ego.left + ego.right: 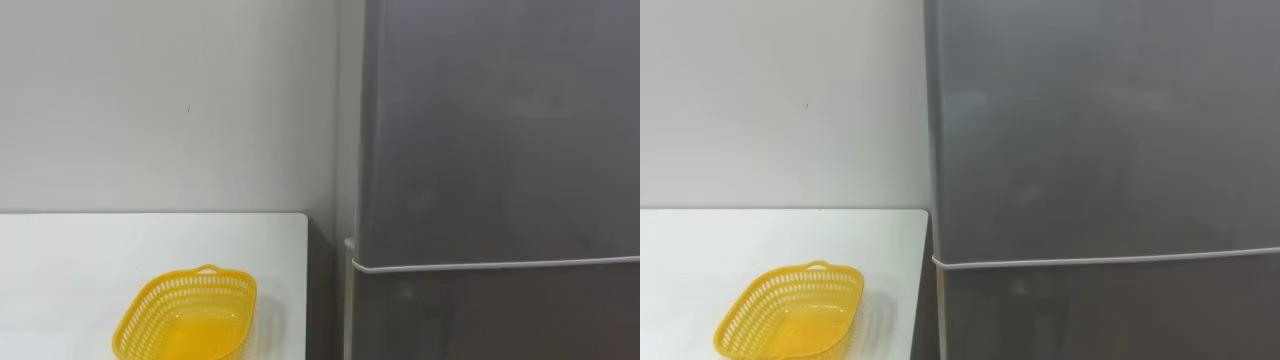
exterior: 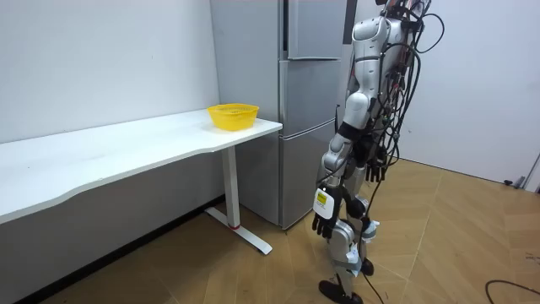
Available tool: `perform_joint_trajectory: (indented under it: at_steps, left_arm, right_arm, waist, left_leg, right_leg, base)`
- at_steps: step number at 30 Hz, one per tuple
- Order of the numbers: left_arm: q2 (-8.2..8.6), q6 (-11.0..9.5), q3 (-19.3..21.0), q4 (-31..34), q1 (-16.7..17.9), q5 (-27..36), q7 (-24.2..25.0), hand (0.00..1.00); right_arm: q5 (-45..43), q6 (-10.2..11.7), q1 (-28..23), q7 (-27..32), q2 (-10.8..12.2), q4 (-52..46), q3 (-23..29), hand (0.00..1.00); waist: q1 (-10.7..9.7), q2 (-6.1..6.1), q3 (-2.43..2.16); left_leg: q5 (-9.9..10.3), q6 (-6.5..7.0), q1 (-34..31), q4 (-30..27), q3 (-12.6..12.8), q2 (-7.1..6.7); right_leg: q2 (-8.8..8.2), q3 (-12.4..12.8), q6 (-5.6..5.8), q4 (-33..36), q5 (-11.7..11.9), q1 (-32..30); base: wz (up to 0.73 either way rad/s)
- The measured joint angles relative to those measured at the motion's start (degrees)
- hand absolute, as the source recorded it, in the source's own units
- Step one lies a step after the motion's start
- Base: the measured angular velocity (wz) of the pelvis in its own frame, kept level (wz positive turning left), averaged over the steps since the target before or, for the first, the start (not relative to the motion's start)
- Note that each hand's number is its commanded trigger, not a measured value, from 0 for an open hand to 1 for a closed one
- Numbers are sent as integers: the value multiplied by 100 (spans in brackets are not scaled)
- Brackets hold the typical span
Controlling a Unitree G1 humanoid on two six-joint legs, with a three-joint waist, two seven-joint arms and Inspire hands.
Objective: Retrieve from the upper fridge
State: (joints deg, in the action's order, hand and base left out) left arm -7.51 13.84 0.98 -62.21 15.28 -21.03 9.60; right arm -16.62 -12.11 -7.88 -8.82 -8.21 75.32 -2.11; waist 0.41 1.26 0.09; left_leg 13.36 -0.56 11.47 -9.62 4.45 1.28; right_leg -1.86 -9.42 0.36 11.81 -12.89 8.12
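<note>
Fridge point(image 1: 500, 150) upright, long axis vertical, upper door point(image 1: 1100, 120) seemingly shut, facing robot

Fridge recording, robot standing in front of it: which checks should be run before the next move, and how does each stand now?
1. Is the upper door open? Not ok: shut.
2. Does the robot face that door from close by? Ok.
3. Is the left hand free? Ok: hangs open at its side.
4. Is the right hand free? Ok: hangs open too.
5. Is the basket on the table empty? Ok.
6. Is the item inside located? Cannot tell: the door hides it.
</note>
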Motion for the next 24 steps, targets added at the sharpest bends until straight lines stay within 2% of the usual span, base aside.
perform_joint_trajectory:
  at_steps: [18, 24]
  left_arm:
    - [3, -1, 11, -6, 54, 20, -98, 0]
    - [36, -11, 146, -21, 54, 373, -328, 0]
  right_arm:
    - [-166, -3, -8, 8, 5, 12, -4, 0]
    - [-126, -27, -21, 54, 16, 19, 0, 0]
  waist:
    - [0, -4, 0]
    - [-1, -15, -4]
  left_leg:
    - [0, 0, 18, 0, -4, 0]
    - [0, 0, 17, -5, -39, 0]
  right_leg:
    - [-1, -10, -1, -4, -1, 25]
    - [-1, -27, -2, -4, 0, 36]
  base:
    - [0]
    - [1]
